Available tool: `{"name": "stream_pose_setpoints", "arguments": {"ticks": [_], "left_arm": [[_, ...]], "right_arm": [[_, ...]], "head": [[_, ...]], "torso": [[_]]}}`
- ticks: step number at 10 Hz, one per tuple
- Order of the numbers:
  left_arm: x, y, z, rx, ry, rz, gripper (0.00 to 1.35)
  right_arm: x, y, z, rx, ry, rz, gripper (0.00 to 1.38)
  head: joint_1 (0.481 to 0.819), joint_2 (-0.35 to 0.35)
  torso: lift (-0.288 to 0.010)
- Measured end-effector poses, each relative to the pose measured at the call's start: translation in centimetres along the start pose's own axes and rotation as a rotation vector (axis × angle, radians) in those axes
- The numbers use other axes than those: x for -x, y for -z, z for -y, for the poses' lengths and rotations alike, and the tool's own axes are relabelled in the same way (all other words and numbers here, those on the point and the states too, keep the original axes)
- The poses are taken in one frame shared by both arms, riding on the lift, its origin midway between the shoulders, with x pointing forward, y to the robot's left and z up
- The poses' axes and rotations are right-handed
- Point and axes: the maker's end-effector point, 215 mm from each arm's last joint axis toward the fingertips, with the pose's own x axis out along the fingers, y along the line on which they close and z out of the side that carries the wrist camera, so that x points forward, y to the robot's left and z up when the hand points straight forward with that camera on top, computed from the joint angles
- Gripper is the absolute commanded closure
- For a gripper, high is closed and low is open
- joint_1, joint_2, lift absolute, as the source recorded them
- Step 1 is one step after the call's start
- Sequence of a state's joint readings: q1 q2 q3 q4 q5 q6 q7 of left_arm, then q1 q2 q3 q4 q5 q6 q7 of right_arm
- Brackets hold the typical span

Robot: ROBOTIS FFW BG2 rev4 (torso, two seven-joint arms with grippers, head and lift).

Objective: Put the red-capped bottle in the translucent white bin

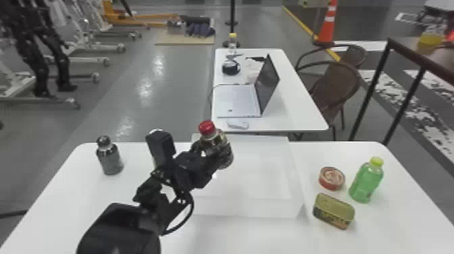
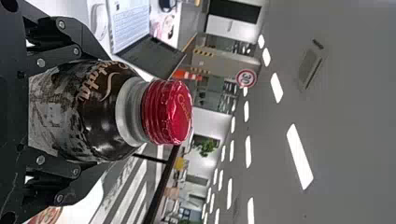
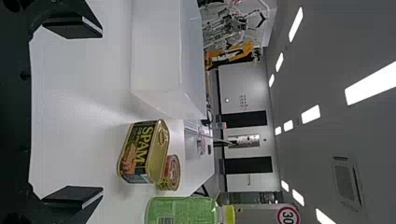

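"That's the left arm (image 1: pixel 118 229), big at the head view's lower left. Holding?"

"The red-capped bottle (image 1: pixel 221 150), near the centre, held snugly in the left gripper (image 1: pixel 212 152)."

"And the bin (image 1: pixel 250 207)?"

"Centre; the bottle overlaps its upper-left part in the frame."

"Right gripper (image 3: pixel 95 112)?"

"Fingers wide apart, at the right wrist view's left edge."

"Around them?"

"Dark bottle (image 1: pixel 110 160) left; round can (image 1: pixel 331 179), meat tin (image 1: pixel 333 211), green bottle (image 1: pixel 366 182) lower right."

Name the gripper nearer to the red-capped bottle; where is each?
Left. The left gripper grips the bottle around its body; the right gripper, open and empty, is apart from it over the table.
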State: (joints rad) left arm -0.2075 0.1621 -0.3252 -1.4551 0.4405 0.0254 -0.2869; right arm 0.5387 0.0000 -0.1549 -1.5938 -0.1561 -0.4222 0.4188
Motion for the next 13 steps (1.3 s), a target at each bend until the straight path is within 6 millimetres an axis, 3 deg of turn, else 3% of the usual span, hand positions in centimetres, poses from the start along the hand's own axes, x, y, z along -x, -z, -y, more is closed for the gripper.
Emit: {"name": "stream_pose_setpoints", "arguments": {"ticks": [1, 3, 4, 5, 6, 8, 10, 13], "left_arm": [[-1.3, 2.8, 0.3, 0.024, 0.039, -0.053, 0.82], [-2.0, 7.2, -0.8, 0.036, 0.039, -0.136, 0.82], [-2.0, 8.5, -1.5, 0.029, 0.036, -0.163, 0.82], [-2.1, 9.0, -2.1, 0.021, 0.032, -0.177, 0.68], [-2.2, 8.7, -2.6, 0.013, 0.015, -0.168, 0.43], [-2.4, 8.0, -2.7, 0.018, -0.008, -0.128, 0.17], [-2.2, 7.4, -2.8, 0.020, -0.012, -0.104, 0.14], [-1.2, 3.7, -4.2, -0.027, -0.049, -0.023, 0.14]], "right_arm": [[0.0, 0.0, 0.0, 0.000, -0.001, -0.001, 0.11], [-0.1, 0.1, 0.0, -0.001, -0.001, -0.001, 0.11], [-0.2, 0.2, 0.0, -0.002, -0.002, -0.002, 0.11], [-0.2, 0.2, 0.0, -0.002, -0.002, -0.002, 0.11], [-0.3, 0.2, 0.0, -0.003, -0.003, -0.001, 0.11], [-0.4, 0.1, 0.0, -0.003, -0.006, 0.001, 0.11], [-0.4, 0.2, 0.0, -0.002, -0.006, 0.001, 0.11], [-0.5, 0.1, -0.1, 0.000, -0.009, 0.001, 0.11]], "head": [[0.549, 0.000], [0.549, 0.000], [0.549, 0.000], [0.549, 0.000], [0.549, 0.000], [0.549, 0.000], [0.549, 0.000], [0.549, 0.000]], "torso": [[-0.100], [-0.100], [-0.100], [-0.100], [-0.100], [-0.100], [-0.100], [-0.100]]}}
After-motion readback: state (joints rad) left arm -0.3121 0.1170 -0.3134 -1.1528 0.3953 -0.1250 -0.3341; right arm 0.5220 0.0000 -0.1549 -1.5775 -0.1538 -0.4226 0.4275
